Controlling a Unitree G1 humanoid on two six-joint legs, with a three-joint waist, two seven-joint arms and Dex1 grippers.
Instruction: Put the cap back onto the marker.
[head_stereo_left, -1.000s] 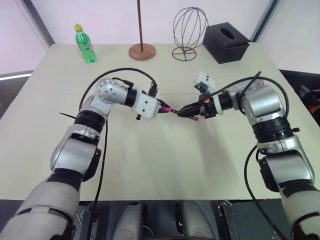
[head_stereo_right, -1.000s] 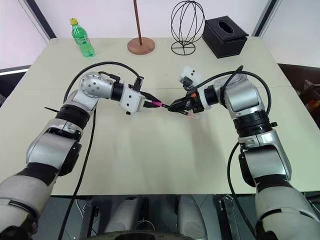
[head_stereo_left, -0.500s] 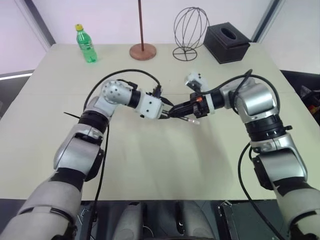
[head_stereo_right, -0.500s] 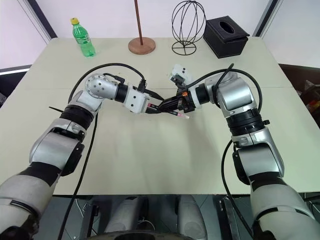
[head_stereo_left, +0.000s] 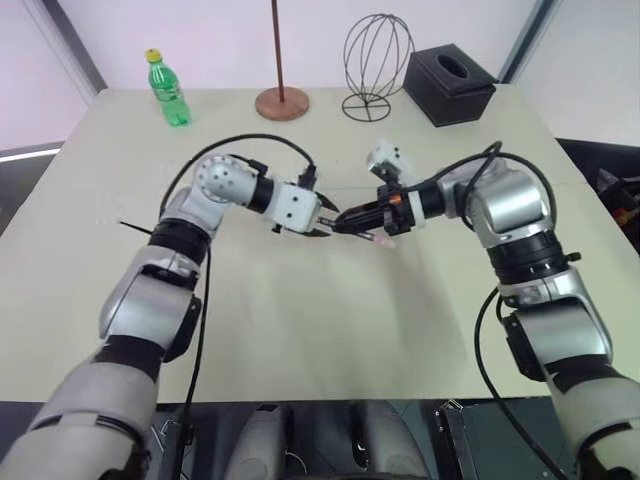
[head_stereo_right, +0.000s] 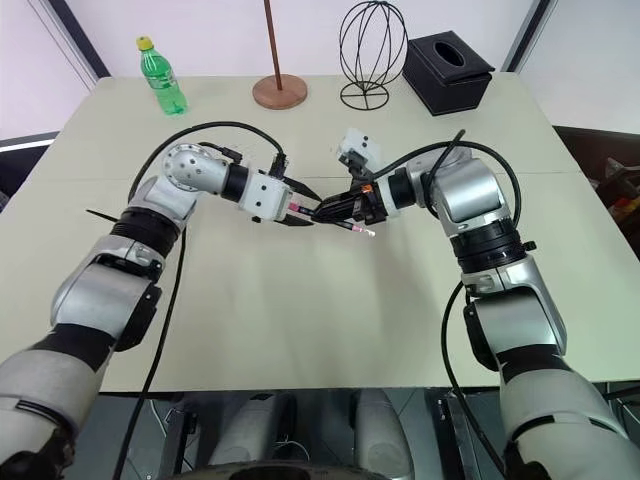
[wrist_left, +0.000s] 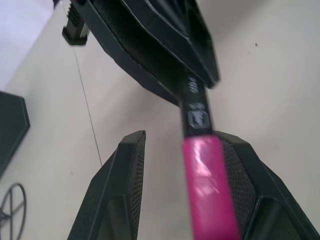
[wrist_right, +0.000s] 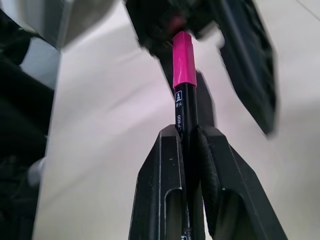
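My right gripper (wrist_right: 187, 131) is shut on the marker (wrist_right: 184, 107), a thin black stick held above the middle of the table. The bright pink cap (wrist_right: 183, 60) sits on the marker's front end. That capped end lies between the fingers of my left gripper (wrist_left: 180, 137), which is open. There the cap (wrist_left: 207, 185) rests close against one finger (wrist_left: 245, 185), with a wide gap to the other. In the head views the left gripper (head_stereo_left: 318, 215) and right gripper (head_stereo_left: 350, 218) meet tip to tip. The marker's pinkish rear end (head_stereo_left: 383, 240) sticks out behind the right fingers.
Along the far edge of the beige table (head_stereo_left: 300, 320) stand a green bottle (head_stereo_left: 170, 90), a tall brown rod on a round base (head_stereo_left: 281, 100), a wire frame (head_stereo_left: 375, 60) and a black tissue box (head_stereo_left: 449, 85).
A second ago my left gripper held the cap on the marker's tip. The two grippers came closer together, and my left fingers opened.
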